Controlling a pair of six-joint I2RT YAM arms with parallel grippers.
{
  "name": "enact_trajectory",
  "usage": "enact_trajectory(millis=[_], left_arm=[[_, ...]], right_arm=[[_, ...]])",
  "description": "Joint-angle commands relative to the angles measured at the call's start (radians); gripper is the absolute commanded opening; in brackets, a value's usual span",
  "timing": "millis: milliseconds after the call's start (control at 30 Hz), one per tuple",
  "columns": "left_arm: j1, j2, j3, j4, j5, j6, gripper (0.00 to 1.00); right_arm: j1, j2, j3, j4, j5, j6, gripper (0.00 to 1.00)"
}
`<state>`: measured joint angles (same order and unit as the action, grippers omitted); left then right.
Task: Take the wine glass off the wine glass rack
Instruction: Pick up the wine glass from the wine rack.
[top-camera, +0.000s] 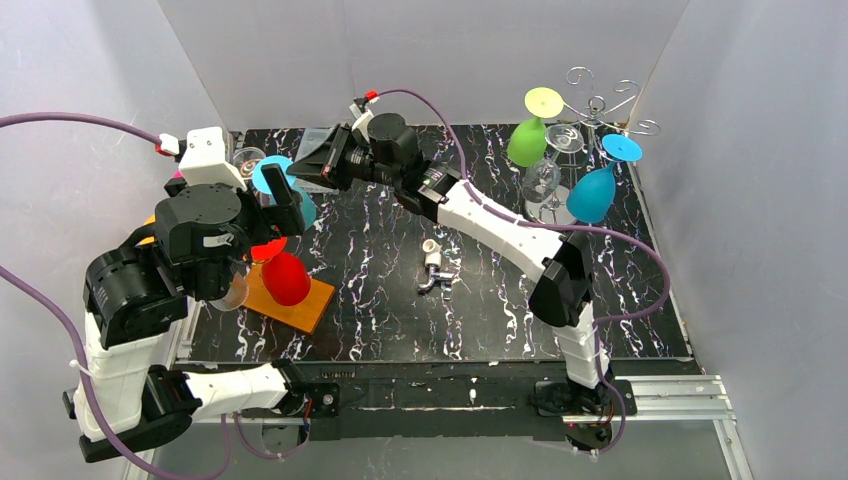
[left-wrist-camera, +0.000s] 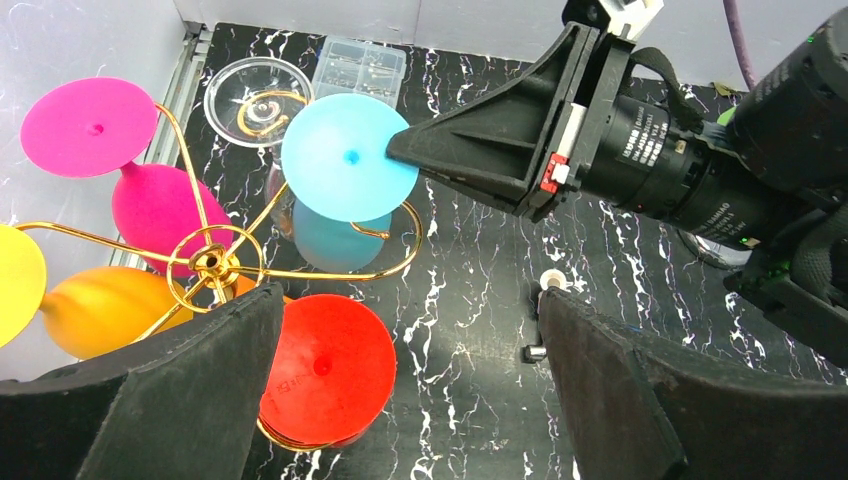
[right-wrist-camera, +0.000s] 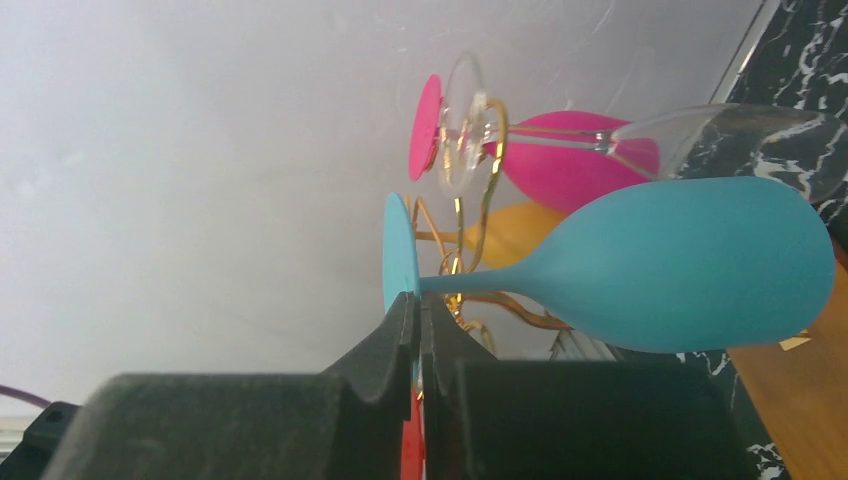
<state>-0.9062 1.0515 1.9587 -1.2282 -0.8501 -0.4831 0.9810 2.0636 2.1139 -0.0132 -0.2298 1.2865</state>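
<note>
Risk sat in a thin pinch: my right claw clamped the foot of the blue wine glass hanging on the gold rack, left claw gaping overhead. Pulled askew, the glass could slip or snag

Your tight spot is the table's left edge: the gold rack there is ringed with hanging glasses, the red glass and pink glass close beside the teal glass. The right arm slants across the middle. A second rack crowds the far right corner. The near right looks open; a small metal piece, perhaps a fitting, lies mid-table.
</note>
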Motion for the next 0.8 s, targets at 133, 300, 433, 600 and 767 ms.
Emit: enact_trajectory(millis=[133, 300, 433, 600, 767], left_arm=[[-0.001, -0.002, 0.006, 0.002, -0.024, -0.005, 0.99], [-0.001, 0.009, 0.003, 0.016, -0.004, -0.009, 0.99], [-0.002, 0.028, 0.007, 0.036, 0.018, -0.011, 0.99], [0.000, 0.088, 0.058, 0.059, 0.064, -0.018, 0.99], [0.001, 0.183, 0.152, 0.088, 0.122, -0.031, 0.89]], right_arm=[[-0.026, -0.020, 0.043, 0.015, 0.028, -0.005, 0.01], [-0.054, -0.066, 0.000, 0.015, 0.034, -0.009, 0.01], [-0.080, -0.120, -0.054, -0.013, 0.039, -0.021, 0.01], [-0.126, -0.210, -0.144, -0.015, 0.044, -0.035, 0.01], [-0.185, -0.341, -0.286, 0.004, 0.050, -0.042, 0.01]])
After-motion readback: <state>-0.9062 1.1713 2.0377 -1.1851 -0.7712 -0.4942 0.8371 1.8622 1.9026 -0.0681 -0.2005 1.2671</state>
